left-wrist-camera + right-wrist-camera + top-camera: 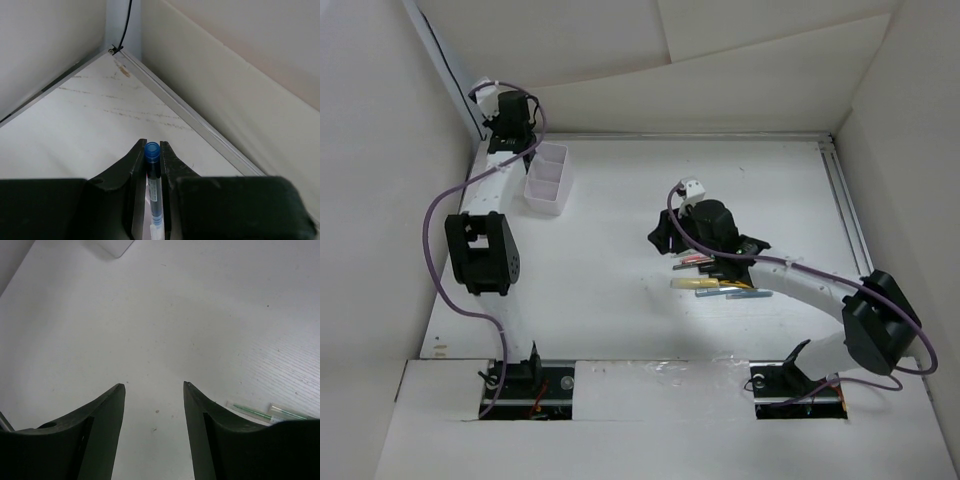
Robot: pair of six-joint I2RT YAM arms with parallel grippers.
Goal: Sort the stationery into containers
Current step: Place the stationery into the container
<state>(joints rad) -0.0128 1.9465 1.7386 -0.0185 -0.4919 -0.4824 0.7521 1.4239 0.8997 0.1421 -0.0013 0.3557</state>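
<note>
On the white tabletop (620, 200), at far left: the white box (548, 178), three compartments in a row, standing just beside the left arm, presumably for service from that side. Contents not discernible.

Next, the left hand (152, 146): clenched on a blue pen (152, 190), barrel held lengthwise between the fingers with the cap end poking past the tips. Probably a grip chosen for a straight drop into a narrow compartment. Positioned near the back-left corner, just beyond the far end of the box. Faces bare tabletop and wall in the wrist view, not the box. Judged as mid-carry, deposit not yet made.

Then the right hand (154, 386): released, fingers spread, nothing between them. Hovers over the unsorted stationery (712, 280), well apart from the box, apparently lined up for a pick.

Lastly, that stationery: a loose cluster of red, yellow and light blue pieces lying flat, partly hidden under the right arm. Two slim green-marked pens (250, 411) at the lower right of the wrist view, beside the fingers and not between them.
</note>
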